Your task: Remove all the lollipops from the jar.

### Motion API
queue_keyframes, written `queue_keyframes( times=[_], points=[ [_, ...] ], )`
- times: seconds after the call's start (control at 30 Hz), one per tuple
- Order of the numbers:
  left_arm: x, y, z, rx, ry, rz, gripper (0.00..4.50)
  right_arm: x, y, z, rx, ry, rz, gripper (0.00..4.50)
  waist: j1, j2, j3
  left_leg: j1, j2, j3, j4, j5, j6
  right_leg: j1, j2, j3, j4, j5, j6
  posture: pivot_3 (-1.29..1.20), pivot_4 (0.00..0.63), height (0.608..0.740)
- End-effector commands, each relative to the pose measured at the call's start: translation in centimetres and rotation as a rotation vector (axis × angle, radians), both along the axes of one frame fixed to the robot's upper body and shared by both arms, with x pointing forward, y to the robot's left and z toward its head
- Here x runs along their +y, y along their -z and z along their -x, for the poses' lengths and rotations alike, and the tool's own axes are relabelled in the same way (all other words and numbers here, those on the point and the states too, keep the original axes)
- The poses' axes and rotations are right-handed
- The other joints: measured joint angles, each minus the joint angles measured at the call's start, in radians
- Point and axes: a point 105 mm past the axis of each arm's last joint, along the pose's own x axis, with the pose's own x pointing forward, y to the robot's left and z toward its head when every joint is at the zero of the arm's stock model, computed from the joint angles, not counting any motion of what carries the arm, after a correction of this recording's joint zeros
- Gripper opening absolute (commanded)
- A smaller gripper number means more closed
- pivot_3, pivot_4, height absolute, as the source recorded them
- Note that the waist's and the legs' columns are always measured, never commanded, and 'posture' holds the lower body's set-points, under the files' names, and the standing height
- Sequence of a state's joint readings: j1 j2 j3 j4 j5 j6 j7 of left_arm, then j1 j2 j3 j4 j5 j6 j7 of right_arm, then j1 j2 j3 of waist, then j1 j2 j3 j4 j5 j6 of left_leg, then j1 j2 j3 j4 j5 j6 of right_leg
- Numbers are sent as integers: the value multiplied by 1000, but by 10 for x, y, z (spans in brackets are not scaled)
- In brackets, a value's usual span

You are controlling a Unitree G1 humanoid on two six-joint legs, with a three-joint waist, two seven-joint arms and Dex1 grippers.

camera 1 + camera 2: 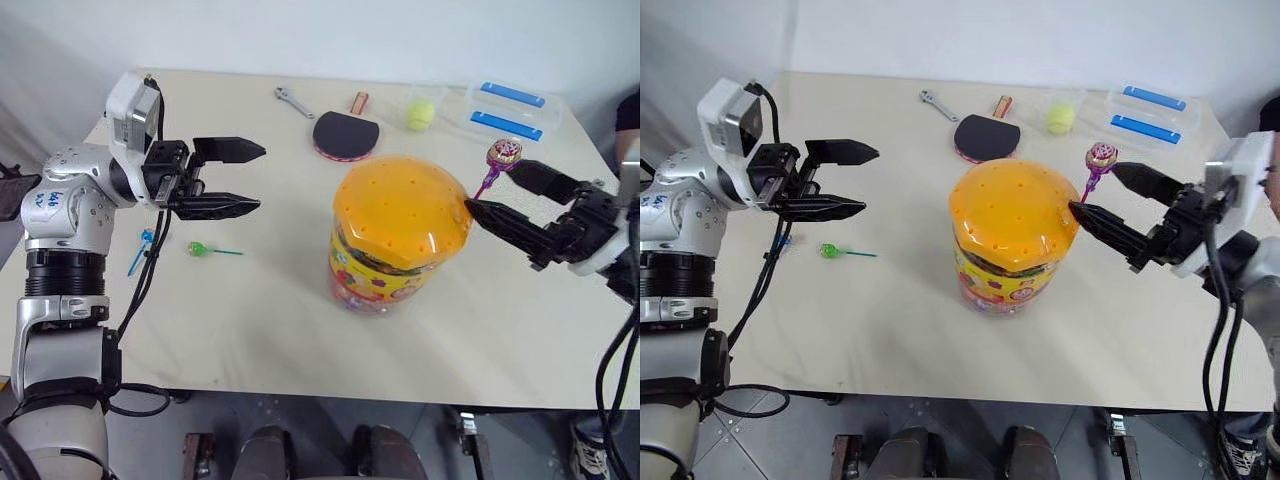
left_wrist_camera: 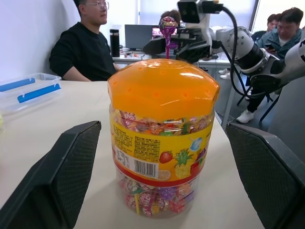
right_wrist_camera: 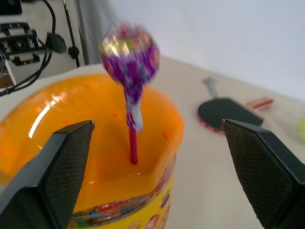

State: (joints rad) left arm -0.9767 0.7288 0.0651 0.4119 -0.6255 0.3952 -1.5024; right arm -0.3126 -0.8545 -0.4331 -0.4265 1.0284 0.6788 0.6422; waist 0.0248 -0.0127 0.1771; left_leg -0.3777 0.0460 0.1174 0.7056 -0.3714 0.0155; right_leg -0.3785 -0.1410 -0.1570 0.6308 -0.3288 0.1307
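Upright, purple lollipop in jar lid; stick vertical, head up

The counter is pale beige and stands against a plain white wall; below its near edge the floor is grey; behind, a desk carries a monitor, and bright windows give daylight.

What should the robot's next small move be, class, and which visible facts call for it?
Probably close the right gripper on the purple lollipop. It stands upright in the jar's orange lid, its stick between the open fingers, while the blue lollipop and green lollipop already lie on the table.
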Motion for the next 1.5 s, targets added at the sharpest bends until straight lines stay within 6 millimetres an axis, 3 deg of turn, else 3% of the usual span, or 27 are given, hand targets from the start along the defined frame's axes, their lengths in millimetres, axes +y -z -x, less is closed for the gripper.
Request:
queue_keyframes(
  times=[0.03, 0.3, 0.43, 0.57, 0.73, 0.8, 0.9, 1.0, 1.07, 1.23, 1.37, 1.5],
  points=[
    [4, -7, 15, -60, 100, -30, 4500, 3, -9, -2, -41, -16, -12, 3947, -2, 0, 0, 0, 0, 0, 0, 0, 0, 0, 0, 0, 0, 0, 0, 0, 150, 740],
    [7, -8, 18, -62, 93, -14, 4500, 1, -28, -1, -92, -17, -25, 1297, -1, 0, 0, 0, 0, 0, 0, 0, 0, -1, 0, 0, 0, 0, 0, 0, 150, 740],
    [8, -7, 18, -58, 99, -11, 4500, -4, -52, 2, -159, 6, -50, 46, -1, 0, 0, 0, 0, 0, 0, 0, 0, -1, 0, 0, 0, 0, 0, 0, 150, 740],
    [9, -7, 18, -55, 102, -10, 4500, -26, -80, 2, -238, 114, -108, 15, -1, 0, 0, 0, 0, 0, 0, 0, 0, -1, 0, 0, 0, 0, 0, 0, 150, 740],
    [8, -9, 19, -59, 115, 10, 4500, -63, -91, -9, -225, 315, -122, 15, -2, 0, 0, 0, 0, 1, -1, 0, 0, -1, 0, 0, 0, 0, 0, 0, 150, 740],
    [9, -10, 21, -60, 122, 22, 4500, -85, -81, -20, -157, 448, -69, 15, -2, 0, 0, 0, 0, 1, -1, 0, 0, -2, 0, 1, 0, 0, 0, 0, 150, 740],
    [8, -11, 21, -74, 114, 49, 4500, -132, -10, -47, 163, 676, 163, 15, -1, -1, -1, -1, 0, 1, -1, 0, 0, -2, -1, 1, 0, 0, 0, 0, 150, 740],
    [7, -8, 22, -72, 108, 56, 4500, -155, 41, -52, 415, 741, 297, 15, -7, -1, -1, -1, 0, 2, -2, 0, 0, -3, -1, 1, 0, 0, 0, 0, 150, 740],
    [7, -6, 23, -66, 104, 55, 4500, -168, 61, -55, 514, 763, 350, 15, -13, 0, 0, -1, 0, 4, -2, 0, 0, -4, -1, 2, 0, 0, 0, 0, 150, 740],
    [9, 0, 24, -51, 62, 48, 4500, -203, 96, -63, 660, 884, 384, 15, -31, 6, -1, -13, 0, 4, 2, 0, 0, -17, -1, 1, 7, 0, 0, 0, 150, 740],
    [10, 2, 27, -49, 46, 47, 4500, -207, 111, -68, 702, 895, 376, 15, -37, 6, -1, -13, 0, 4, 1, 0, 0, -17, -1, 1, 7, 0, 0, 0, 150, 740],
    [11, 4, 30, -39, 25, 48, 4500, -204, 114, -70, 702, 864, 378, 1053, -35, 7, 0, -13, 0, 4, 2, 0, 0, -17, -2, 1, 8, 0, 0, 0, 150, 740]
  ],
)
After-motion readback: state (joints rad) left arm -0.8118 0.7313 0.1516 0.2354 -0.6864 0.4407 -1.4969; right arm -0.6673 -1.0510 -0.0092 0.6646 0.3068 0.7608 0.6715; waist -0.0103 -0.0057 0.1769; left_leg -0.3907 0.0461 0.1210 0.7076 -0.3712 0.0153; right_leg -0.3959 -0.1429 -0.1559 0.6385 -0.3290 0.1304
